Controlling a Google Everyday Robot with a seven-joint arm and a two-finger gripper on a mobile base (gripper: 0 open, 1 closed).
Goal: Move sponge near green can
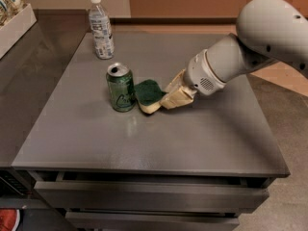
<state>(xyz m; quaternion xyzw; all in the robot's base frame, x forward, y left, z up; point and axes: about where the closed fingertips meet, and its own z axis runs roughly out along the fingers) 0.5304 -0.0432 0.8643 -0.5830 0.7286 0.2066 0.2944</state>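
Observation:
The green can (121,88) stands upright on the grey table top (144,143), left of centre. The sponge (148,94), dark green on top with a pale yellow layer beneath, sits right next to the can's right side, almost touching it. My gripper (164,102) reaches in from the right on the white arm (250,47). Its tan fingers (175,97) are opening at the sponge's right end. The sponge is at or just above the table surface.
A clear plastic bottle (101,28) with a white cap stands at the table's back left. A white tray (17,25) with packets sits on the dark counter (29,95) to the far left. Drawers (144,196) run along the table's front.

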